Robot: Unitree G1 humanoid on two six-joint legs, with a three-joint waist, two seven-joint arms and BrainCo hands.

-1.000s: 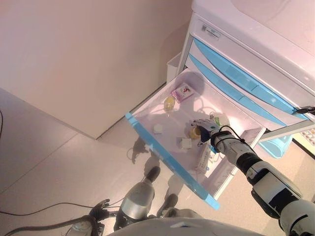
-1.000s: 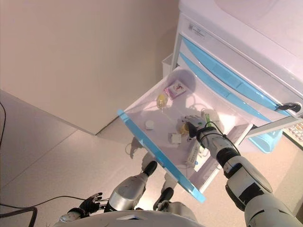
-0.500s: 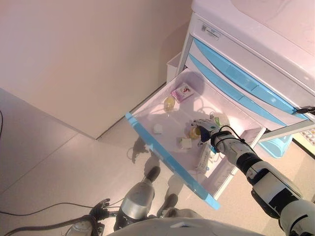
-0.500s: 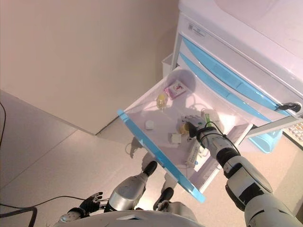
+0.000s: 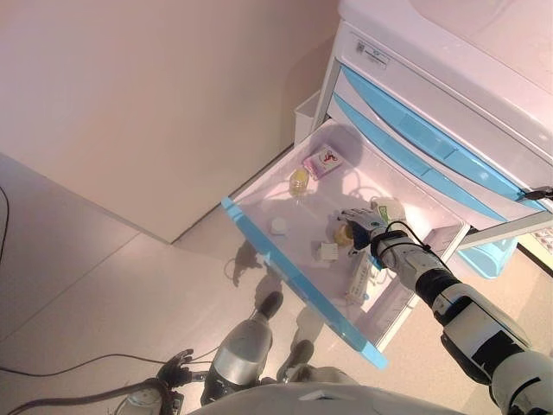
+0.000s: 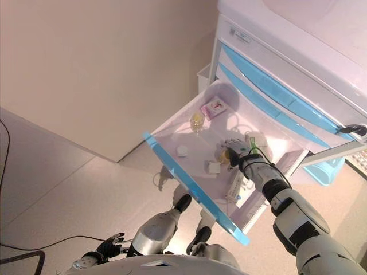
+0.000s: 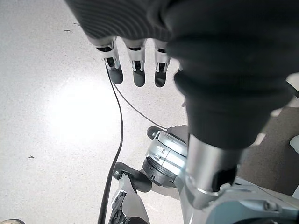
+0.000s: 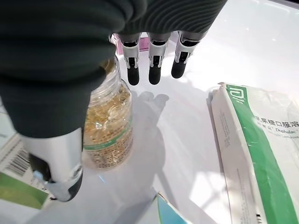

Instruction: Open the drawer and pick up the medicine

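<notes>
The white drawer with a blue front [image 5: 294,277] stands pulled out of the cabinet [image 5: 449,78]. Among the things inside is a clear bottle of yellow capsules [image 8: 107,126], also seen from the head [image 5: 343,233]. My right hand [image 5: 361,226] reaches into the drawer right beside this bottle. In the right wrist view its fingers [image 8: 149,65] stretch straight past the bottle and the thumb [image 8: 56,154] lies along the bottle's side, not closed round it. My left hand [image 7: 135,65] hangs open over the floor, low at my left side [image 5: 175,369].
The drawer also holds a pink box [image 5: 320,161], a second small yellow bottle [image 5: 299,180], two small white boxes [image 5: 278,226] [image 5: 328,252], a long white box [image 5: 359,277] and a white-and-green packet [image 8: 252,144]. Shut blue-fronted drawers [image 5: 415,130] sit above. A wall [image 5: 155,95] stands at left.
</notes>
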